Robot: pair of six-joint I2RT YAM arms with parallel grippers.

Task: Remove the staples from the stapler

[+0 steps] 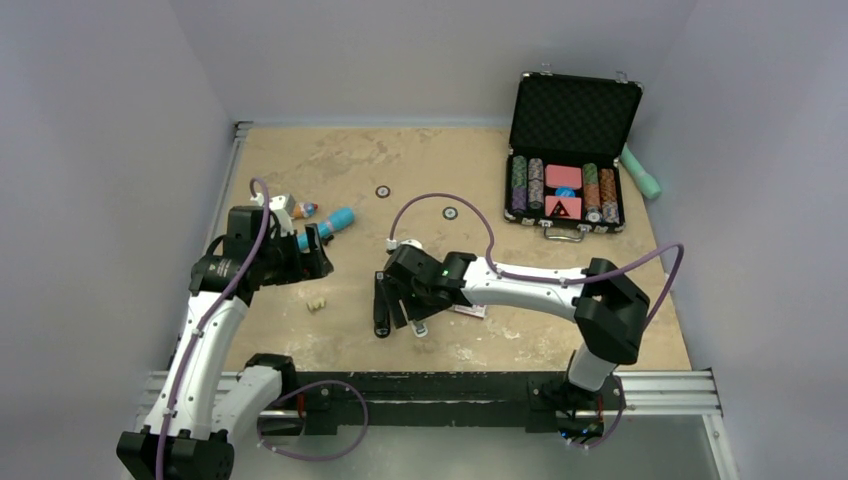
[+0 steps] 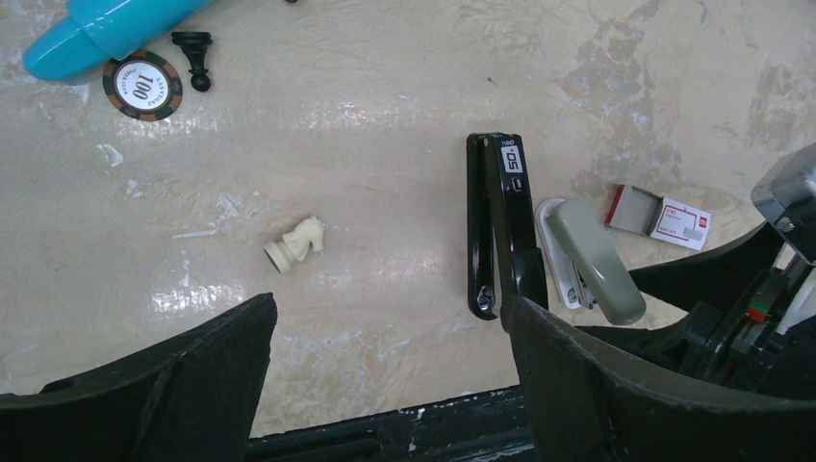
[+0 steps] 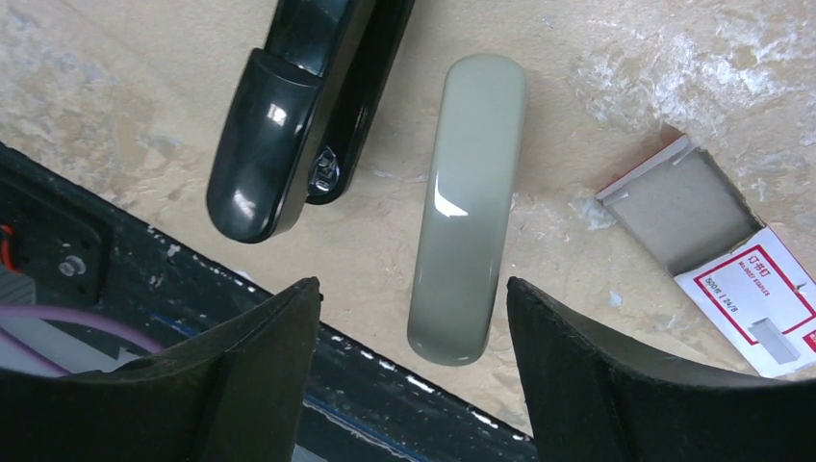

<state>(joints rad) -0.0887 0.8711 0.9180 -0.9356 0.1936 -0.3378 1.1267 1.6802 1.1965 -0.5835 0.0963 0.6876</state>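
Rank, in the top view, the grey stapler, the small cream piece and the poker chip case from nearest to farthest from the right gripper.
1. grey stapler, at the fingertips of the right gripper.
2. small cream piece, to its left.
3. poker chip case, far back right.

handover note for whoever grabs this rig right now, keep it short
Left gripper: open, empty, hovering left of the black stapler.
Right gripper: open, empty, fingers either side of the grey stapler, not closed on it.
The two staplers lie side by side near the table's front edge. The open staple box lies just past the grey one.
Done: nothing visible; no loose staples seen on the table.
Left: grip the stapler, open it, take the staples out.
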